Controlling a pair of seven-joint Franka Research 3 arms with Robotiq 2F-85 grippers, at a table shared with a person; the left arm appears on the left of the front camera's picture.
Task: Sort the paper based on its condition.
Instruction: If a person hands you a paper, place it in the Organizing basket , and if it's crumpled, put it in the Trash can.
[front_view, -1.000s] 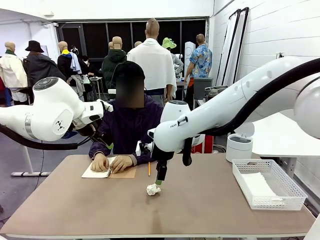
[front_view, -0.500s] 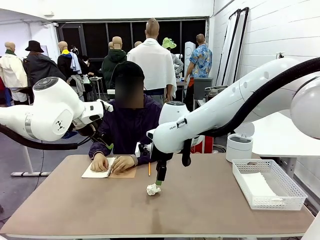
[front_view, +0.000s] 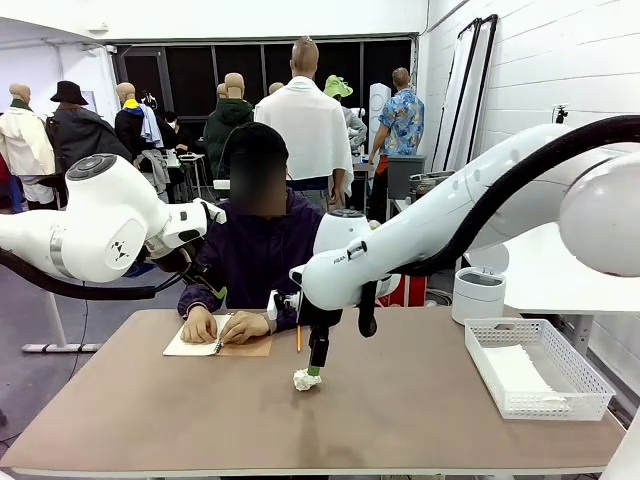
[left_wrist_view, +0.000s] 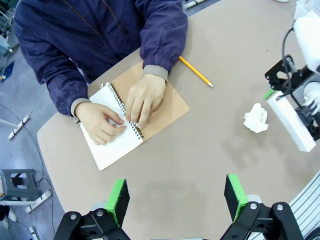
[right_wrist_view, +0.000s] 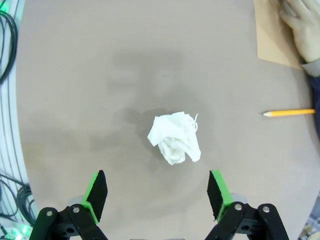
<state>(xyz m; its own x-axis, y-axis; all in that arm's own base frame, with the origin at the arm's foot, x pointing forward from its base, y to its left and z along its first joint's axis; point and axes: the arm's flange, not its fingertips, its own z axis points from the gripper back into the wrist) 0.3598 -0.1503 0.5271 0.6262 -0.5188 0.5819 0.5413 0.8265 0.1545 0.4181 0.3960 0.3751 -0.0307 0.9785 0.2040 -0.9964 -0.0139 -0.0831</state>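
We see the right fingers (right_wrist_view: 220, 194) spread wide above crumpled paper (right_wrist_view: 174, 137) (untouched); left fingers (left_wrist_view: 236, 195) likewise wide, empty; tray (front_view: 590, 398) at 3 o'clock holds flat sheets (front_view: 520, 372).

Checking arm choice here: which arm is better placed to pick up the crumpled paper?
Right. Its open tool hangs just above the crumpled paper, fingers either side. The left tool is open too, but sits farther off, nearer the person's notepad.
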